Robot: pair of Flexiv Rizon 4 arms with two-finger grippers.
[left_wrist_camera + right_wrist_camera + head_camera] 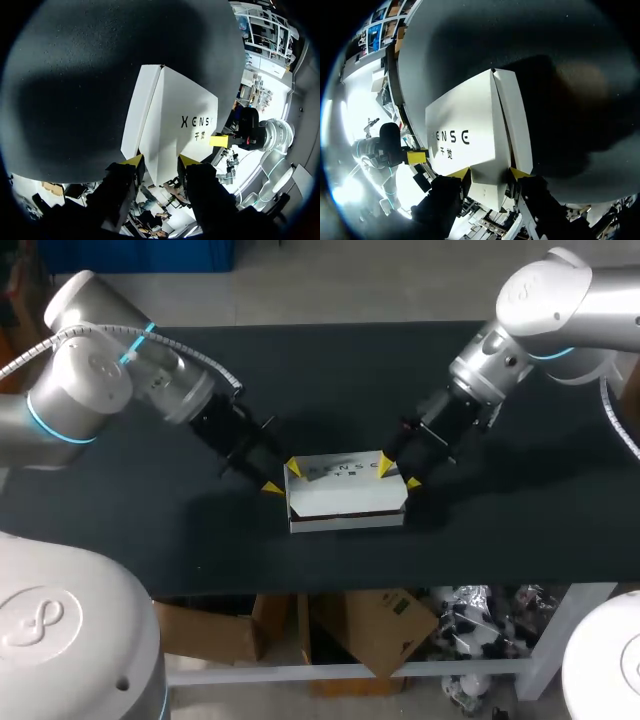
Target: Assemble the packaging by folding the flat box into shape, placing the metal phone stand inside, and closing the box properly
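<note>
Two robot arms hold a white box point(345, 495) from opposite ends at the middle of a black counter point(330, 380). The left gripper point(281, 477) sits at the box's left end and the right gripper point(398, 476) at its right end, each set at a moderate width with its yellow fingertips pressed against the cardboard from two sides.

Seen from the left wrist, the left gripper point(160, 161) clasps a corner of the box point(175, 115), whose top panel carries dark print and has a fold line running along one long side. From the right wrist, the right gripper point(490, 173) grips the opposite end of the box point(470, 130), with a narrow side flap lying beside the main panel. The box rests flat on the counter, its printed panel facing up.
</note>
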